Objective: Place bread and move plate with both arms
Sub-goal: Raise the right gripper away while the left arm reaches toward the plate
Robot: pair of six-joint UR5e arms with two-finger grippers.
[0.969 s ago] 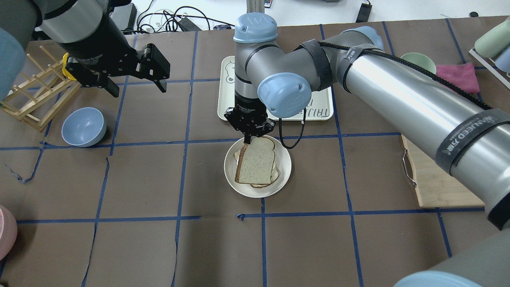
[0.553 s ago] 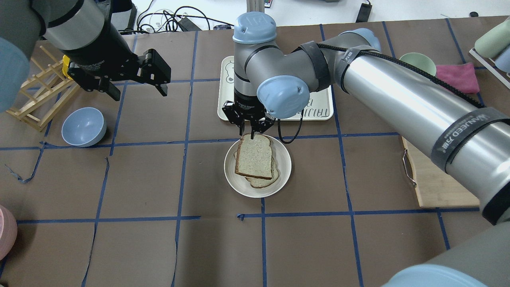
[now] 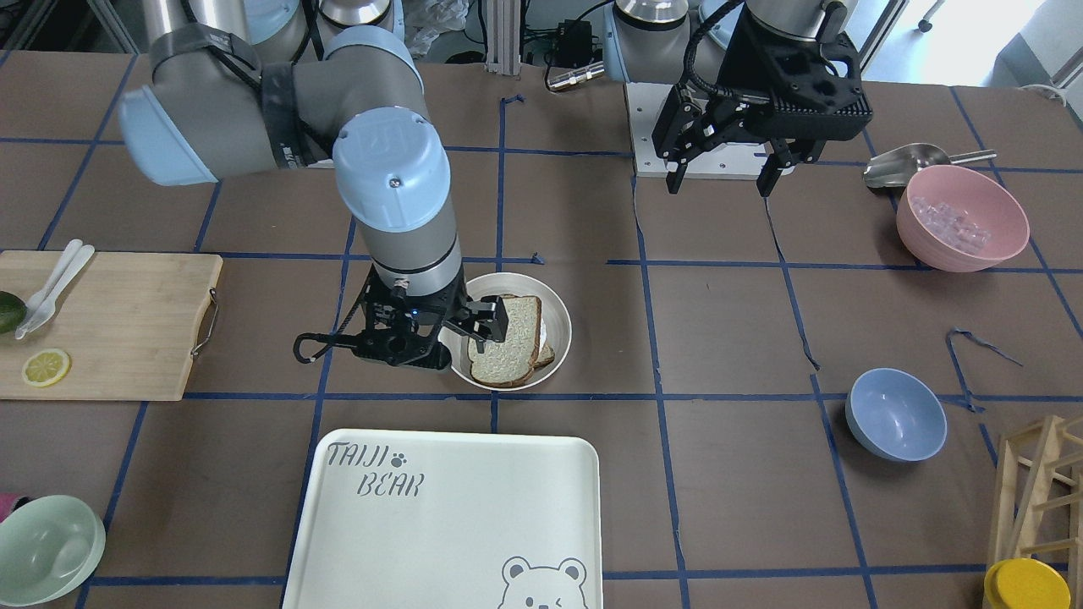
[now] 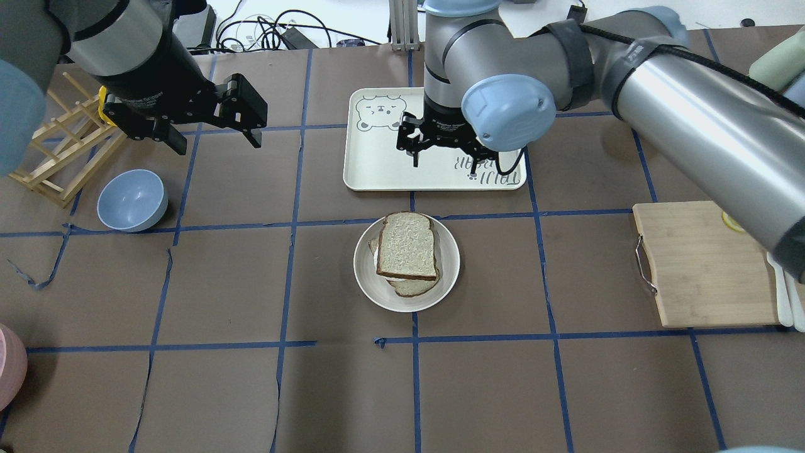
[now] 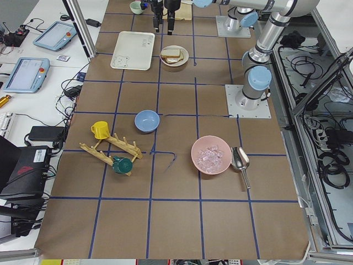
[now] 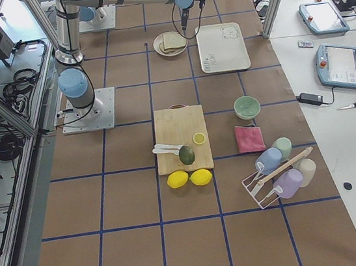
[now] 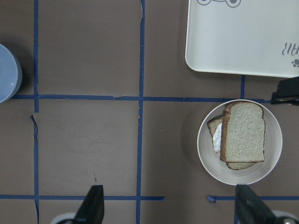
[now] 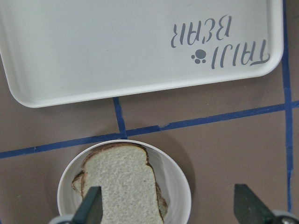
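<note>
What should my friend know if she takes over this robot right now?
Left tool: open, empty, hovering over the table away from the plate.
Right tool: open, empty.
Bread: lies in the plate, on top of another slice.
Done: the bread is placed.
Left to do: both arms take the plate and move it. Neither tool holds it yet.

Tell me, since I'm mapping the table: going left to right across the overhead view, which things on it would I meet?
Pink bowl, blue bowl, plate, wooden cutting board.
</note>
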